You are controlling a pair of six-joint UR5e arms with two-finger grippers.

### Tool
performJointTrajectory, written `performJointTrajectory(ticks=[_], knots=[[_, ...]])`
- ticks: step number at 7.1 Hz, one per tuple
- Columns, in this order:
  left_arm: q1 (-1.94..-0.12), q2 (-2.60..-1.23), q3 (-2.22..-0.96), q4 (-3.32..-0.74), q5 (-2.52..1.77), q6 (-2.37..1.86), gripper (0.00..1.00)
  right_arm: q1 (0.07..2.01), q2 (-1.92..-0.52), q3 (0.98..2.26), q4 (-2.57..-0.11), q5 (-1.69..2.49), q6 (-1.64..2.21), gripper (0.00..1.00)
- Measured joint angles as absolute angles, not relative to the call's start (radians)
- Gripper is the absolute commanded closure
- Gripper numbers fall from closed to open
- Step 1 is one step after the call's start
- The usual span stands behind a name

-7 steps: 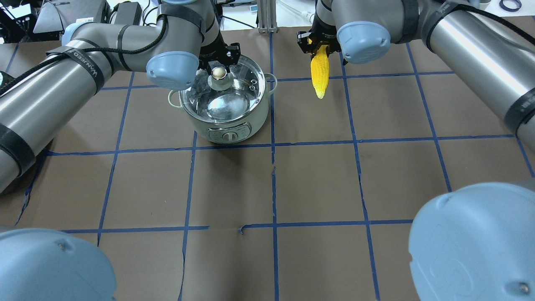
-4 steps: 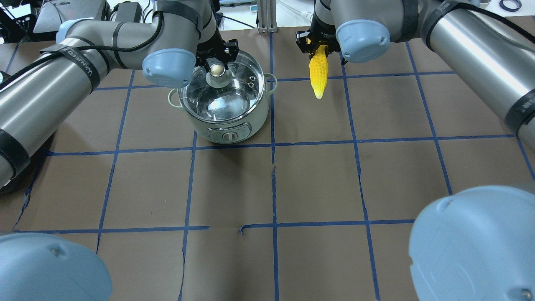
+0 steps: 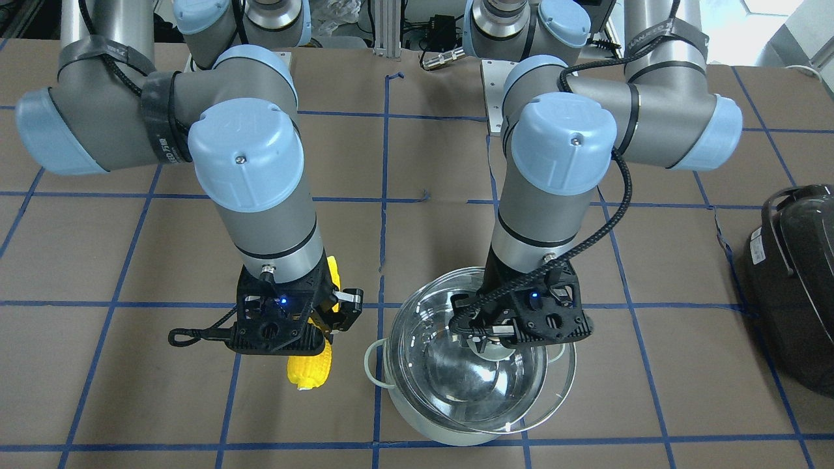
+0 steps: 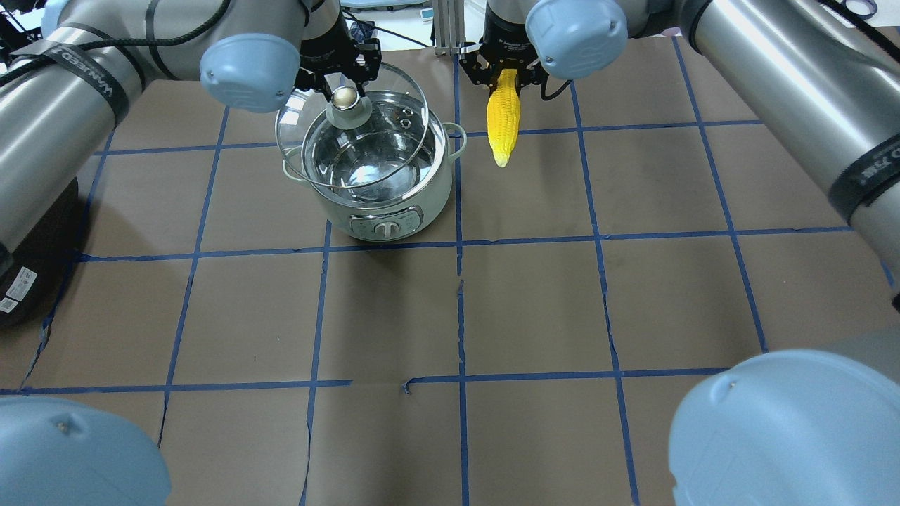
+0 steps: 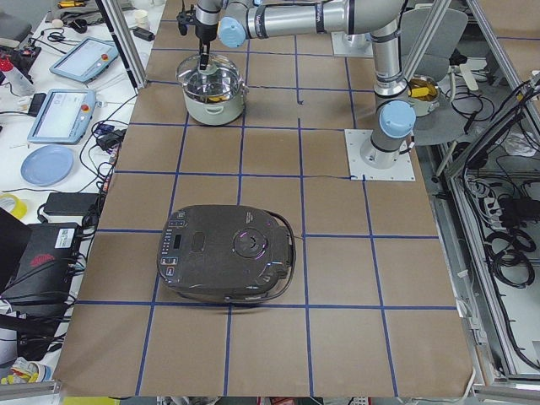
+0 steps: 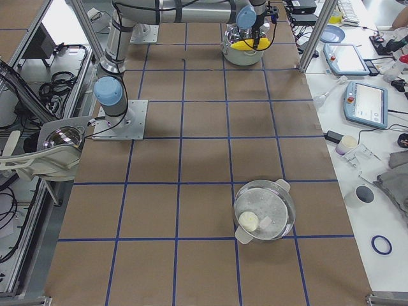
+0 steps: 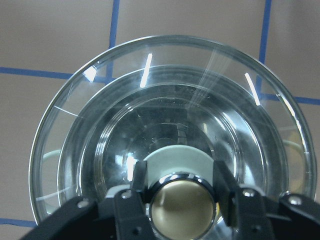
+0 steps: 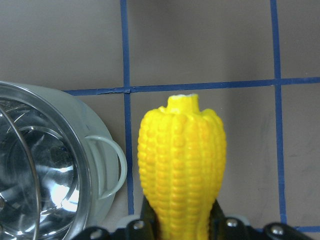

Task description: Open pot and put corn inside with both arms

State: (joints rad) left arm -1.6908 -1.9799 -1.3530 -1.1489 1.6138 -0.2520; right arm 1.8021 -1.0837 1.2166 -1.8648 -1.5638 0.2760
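- While the left gripper (image 4: 343, 88) is clamped on the brass-coloured knob (image 4: 344, 98) of the clear glass lid (image 4: 313, 154), that lid hangs above the round pale-walled steel pot (image 4: 394, 211). It is shifted toward the left edge of the bench (image 4: 534, 302) yet covers most of the mouth.
- The pot stands near the far edge, left of centre.
- The right gripper (image 4: 508, 70) pinches the bright yellow toy corn cob (image 4: 503, 119) by its middle, long axis roughly level, tip toward the robot, just right of the pot.
- The mouth lies to the cob's left, so the lid likely must clear first.

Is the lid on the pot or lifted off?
Lifted off: the left gripper holds the lid by its knob, offset above the pot.
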Motion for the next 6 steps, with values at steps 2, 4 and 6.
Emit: performJointTrajectory(ticks=[2,4,6], knots=[[-1.615,-1.962,-1.342,-1.223,1.607,-0.169,0.98,1.819,-1.081,1.210,-1.851,-1.556,0.318,1.00],[-1.531,-1.945,-1.345,-1.277,1.595,-0.063,0.99,1.871,-1.068,1.194,-1.854,-1.553,0.394,1.00],[-1.442,-1.934,-1.354,-1.319,1.569,0.056,1.00,1.946,-1.028,1.146,-1.863,-1.556,0.477,1.00]])
